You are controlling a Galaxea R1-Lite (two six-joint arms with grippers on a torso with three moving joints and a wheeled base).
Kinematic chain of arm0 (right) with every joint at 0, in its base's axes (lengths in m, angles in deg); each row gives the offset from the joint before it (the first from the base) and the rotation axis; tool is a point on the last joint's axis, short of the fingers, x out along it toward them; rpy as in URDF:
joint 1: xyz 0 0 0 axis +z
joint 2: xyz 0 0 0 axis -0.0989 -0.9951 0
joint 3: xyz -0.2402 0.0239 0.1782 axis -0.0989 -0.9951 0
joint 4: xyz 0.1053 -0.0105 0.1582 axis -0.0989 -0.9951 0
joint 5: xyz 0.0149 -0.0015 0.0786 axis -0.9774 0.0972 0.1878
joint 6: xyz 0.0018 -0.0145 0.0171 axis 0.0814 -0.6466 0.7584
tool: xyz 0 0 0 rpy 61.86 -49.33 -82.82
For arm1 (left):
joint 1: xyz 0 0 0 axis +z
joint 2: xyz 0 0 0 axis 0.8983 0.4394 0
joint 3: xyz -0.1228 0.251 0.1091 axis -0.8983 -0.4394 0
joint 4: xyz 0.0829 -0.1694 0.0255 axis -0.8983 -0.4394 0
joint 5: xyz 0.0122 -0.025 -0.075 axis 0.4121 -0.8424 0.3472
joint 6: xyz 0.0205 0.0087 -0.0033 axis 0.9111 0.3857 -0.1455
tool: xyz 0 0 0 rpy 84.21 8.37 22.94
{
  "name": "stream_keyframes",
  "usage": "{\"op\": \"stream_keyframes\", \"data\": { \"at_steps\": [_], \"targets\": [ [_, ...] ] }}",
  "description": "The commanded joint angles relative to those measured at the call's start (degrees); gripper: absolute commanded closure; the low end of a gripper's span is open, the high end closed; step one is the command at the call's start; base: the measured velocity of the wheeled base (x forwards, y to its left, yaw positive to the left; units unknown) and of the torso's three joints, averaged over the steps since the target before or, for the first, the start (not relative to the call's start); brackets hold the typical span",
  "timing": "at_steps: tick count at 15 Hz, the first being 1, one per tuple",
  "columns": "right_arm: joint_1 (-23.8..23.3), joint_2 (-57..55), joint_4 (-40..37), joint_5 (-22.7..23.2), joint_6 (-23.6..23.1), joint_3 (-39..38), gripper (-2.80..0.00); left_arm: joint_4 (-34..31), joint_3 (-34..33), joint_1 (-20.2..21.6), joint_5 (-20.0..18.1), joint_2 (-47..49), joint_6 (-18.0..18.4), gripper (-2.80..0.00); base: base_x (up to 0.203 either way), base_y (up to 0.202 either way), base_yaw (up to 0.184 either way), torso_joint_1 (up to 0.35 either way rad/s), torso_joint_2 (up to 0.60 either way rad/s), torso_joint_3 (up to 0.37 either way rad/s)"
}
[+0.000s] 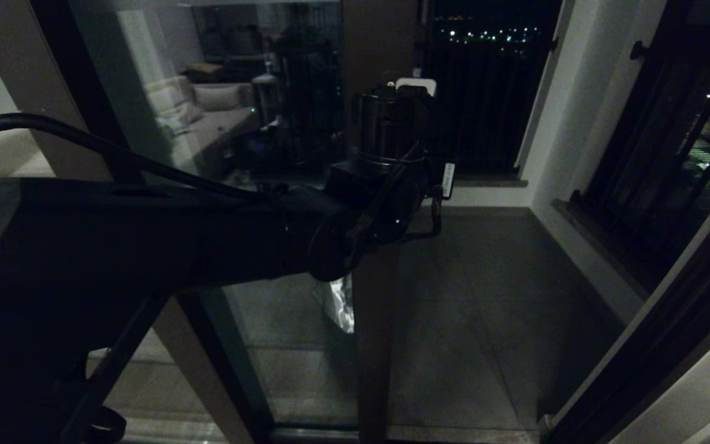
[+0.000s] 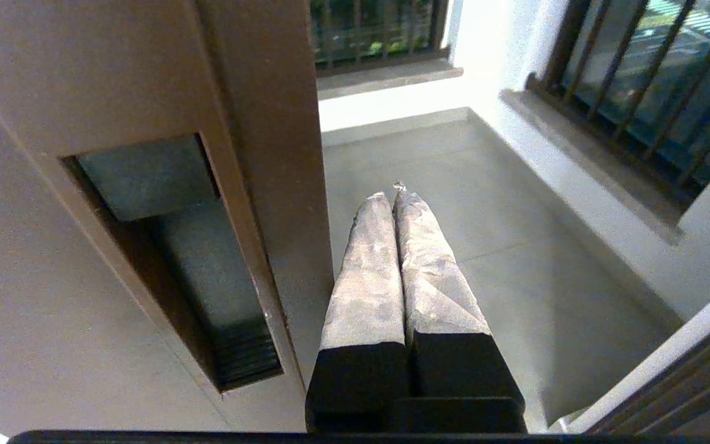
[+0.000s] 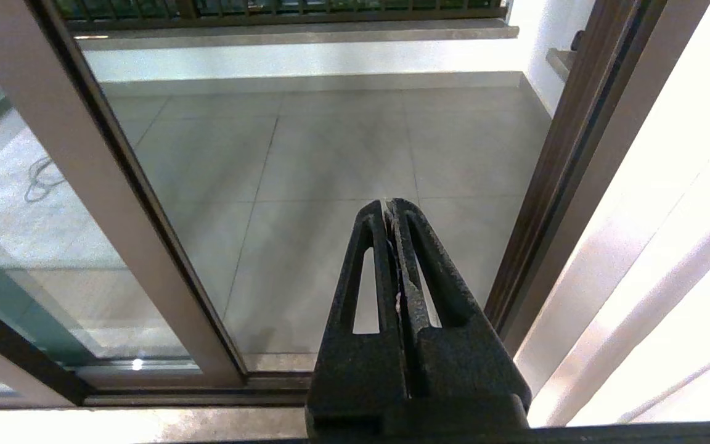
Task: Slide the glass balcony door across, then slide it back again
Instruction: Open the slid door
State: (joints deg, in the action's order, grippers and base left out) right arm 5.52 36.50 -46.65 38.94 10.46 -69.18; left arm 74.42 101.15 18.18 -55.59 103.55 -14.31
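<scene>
The glass balcony door (image 1: pixel 281 154) stands part-way across, its dark brown upright stile (image 1: pixel 373 320) near the middle of the head view. My left arm reaches over from the left, its wrist (image 1: pixel 386 179) in front of that stile. My left gripper (image 2: pixel 395 192) is shut on nothing and lies close along the stile's free edge (image 2: pixel 287 185), beside the recessed slot handle (image 2: pixel 182 265); whether it touches cannot be told. The right gripper (image 3: pixel 389 205) is shut and empty, low over the doorway, between the door stile (image 3: pixel 108 203) and the jamb (image 3: pixel 552 185).
The tiled balcony floor (image 1: pixel 484 308) shows through the gap. A dark railing (image 1: pixel 484 92) closes the far side, and a barred window (image 1: pixel 669 154) with a ledge lines the right wall. The sill track (image 3: pixel 164 394) runs along the floor. A cable (image 3: pixel 37 179) lies behind the glass.
</scene>
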Motion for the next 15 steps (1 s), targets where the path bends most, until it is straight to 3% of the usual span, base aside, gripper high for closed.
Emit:
{"op": "stream_keyframes", "data": {
  "at_steps": [1,15],
  "targets": [
    [0.0,-0.1,0.0,0.0,0.0,0.0,0.0,0.0,-0.9,0.1,-0.1,-1.9,0.0,0.0,0.0,0.0,0.0,0.0,0.0,0.0],
    [0.0,-0.1,0.0,0.0,0.0,0.0,0.0,0.1,-8.2,4.6,-0.2,-7.0,0.0,0.0,0.0,0.0,0.0,0.0,0.0,0.0]
  ]
}}
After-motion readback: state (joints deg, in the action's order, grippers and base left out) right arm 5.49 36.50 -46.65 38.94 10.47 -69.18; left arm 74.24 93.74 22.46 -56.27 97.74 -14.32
